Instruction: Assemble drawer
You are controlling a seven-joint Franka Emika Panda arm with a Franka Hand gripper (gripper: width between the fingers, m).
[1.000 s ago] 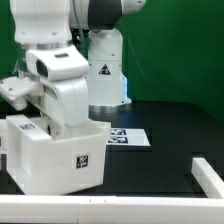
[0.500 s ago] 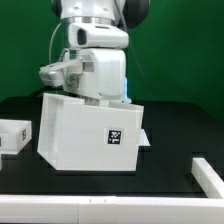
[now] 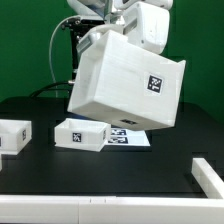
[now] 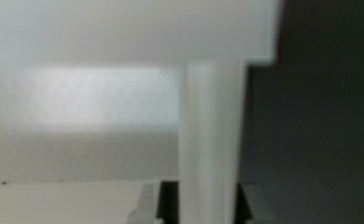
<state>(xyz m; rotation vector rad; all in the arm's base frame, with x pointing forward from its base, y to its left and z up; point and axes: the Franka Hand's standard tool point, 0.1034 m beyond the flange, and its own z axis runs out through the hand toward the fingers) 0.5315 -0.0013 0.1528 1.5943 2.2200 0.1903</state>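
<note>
The tall white drawer casing [image 3: 125,85] hangs tilted in the air above the black table, its tag [image 3: 156,84] facing the camera. My gripper [image 3: 130,28] holds it from above at its upper edge; the fingertips are hidden by the casing. In the wrist view the gripper [image 4: 205,205] is shut on one thin white wall of the casing [image 4: 207,120], with a dark finger on each side. A small white tray [image 3: 82,134] lies on the table under the casing. Another tray [image 3: 12,137] lies at the exterior view's left edge.
The marker board [image 3: 132,137] lies flat behind the middle tray, partly hidden by it. A white rail [image 3: 60,211] runs along the table's front, and a white corner piece [image 3: 208,176] stands at the exterior view's right. The robot's base stands at the back.
The casing has been lifted off the table, carried toward the exterior view's right and tilted. The middle tray, hidden before, now shows beneath it.
</note>
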